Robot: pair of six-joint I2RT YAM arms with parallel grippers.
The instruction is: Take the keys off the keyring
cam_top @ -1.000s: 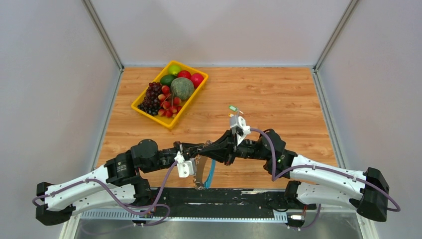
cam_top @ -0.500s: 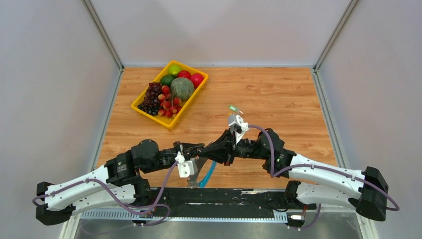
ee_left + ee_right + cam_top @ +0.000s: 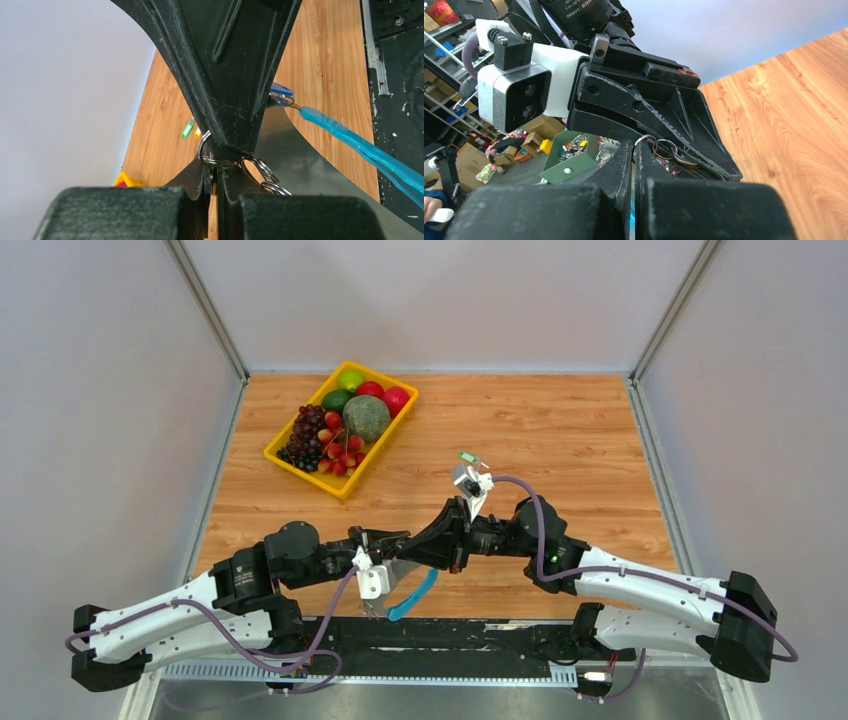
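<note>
Both grippers meet above the table's near edge. My left gripper (image 3: pixel 396 546) is shut on a small split ring (image 3: pixel 217 161) of the keyring. The keyring's silvery band (image 3: pixel 300 150) and light-blue strip (image 3: pixel 360 145) hang below, seen in the top view (image 3: pixel 410 596). My right gripper (image 3: pixel 412 550) comes in from the opposite side, shut on a split ring (image 3: pixel 644 140) of the same bunch. A blue key head (image 3: pixel 280 90) shows behind its fingers. A green key (image 3: pixel 467 457) lies loose on the table, with an orange one (image 3: pixel 198 133) beside it.
A yellow fruit tray (image 3: pixel 300 472) with grapes, a melon and other fruit stands at the back left. The arm bases and a black rail (image 3: pixel 480 635) run along the near edge, right under the hanging loop.
The right gripper has turned a little but stayed at the left gripper. The hanging loop with its blue strip has swung from nearly vertical to slanting down-left.
</note>
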